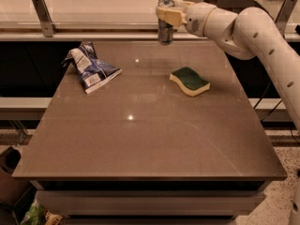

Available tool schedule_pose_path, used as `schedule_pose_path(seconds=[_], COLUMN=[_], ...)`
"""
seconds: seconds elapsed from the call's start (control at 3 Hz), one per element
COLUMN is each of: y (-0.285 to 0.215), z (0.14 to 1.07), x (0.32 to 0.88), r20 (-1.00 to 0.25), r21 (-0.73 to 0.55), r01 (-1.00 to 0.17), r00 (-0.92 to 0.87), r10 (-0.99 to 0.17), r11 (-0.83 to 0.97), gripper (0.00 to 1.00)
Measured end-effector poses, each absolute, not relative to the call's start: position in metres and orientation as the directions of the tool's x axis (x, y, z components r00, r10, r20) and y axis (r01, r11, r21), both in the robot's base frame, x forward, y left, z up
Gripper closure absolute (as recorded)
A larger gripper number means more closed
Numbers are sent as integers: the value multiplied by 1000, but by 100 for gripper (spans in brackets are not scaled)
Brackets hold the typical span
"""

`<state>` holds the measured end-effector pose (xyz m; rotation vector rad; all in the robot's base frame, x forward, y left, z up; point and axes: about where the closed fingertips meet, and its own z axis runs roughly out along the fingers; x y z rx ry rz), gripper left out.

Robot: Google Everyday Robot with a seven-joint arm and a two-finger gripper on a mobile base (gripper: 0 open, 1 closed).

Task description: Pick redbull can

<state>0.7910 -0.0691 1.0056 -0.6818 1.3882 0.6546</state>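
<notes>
Two things lie on the brown surface (140,139): a crumpled blue-and-white snack bag (90,69) towards the far left, and a sponge (189,81) with a green top and yellow underside towards the far right. They are well apart, with bare surface between them.

The redbull can (165,34) is not lying with them. It is upright at the far edge of the surface, much nearer the sponge than the bag from left to right, but farther back than either. The claw (167,16) has it clamped: the pale yellow fingers (171,16) are closed around the can's upper half, so the silver top shows above them and the blue-and-silver lower body hangs below. The can's base appears to be clear of the surface, though the gap is hard to judge from this angle.

The white arm (253,32) reaches in from the right side, bending over the far right corner, and the claw points to the left at its end. Neither the bag nor the sponge touches the can or the arm.
</notes>
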Motion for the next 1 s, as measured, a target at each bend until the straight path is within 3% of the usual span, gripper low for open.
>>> schedule_pose_path(seconds=[1.0], y=[-98], z=[1055], x=[774], r20=[-987], r21=[-123], r01=[-717], r00=[157], r10=[-13], r11=[686], gripper=[100])
